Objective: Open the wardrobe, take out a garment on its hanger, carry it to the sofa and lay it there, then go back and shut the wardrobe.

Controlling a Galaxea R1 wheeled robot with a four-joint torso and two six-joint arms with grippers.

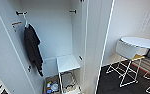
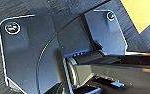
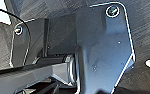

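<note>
Gripper state on both arms unclear; wardrobe (image 1: 66,37) doors wide open, dark floor (image 1: 111,82) beside.

One wardrobe (image 1: 53,30) stands open, with two doors: one (image 1: 6,62) swung left, one (image 1: 96,37) swung right. Inside hangs one black garment (image 1: 33,48) on one white hanger (image 1: 25,21). Two dark rail brackets (image 1: 72,11) show on its walls. One white shelf (image 1: 67,62). One round white desk (image 1: 141,42). One white chair (image 1: 127,51) beside it.
</note>
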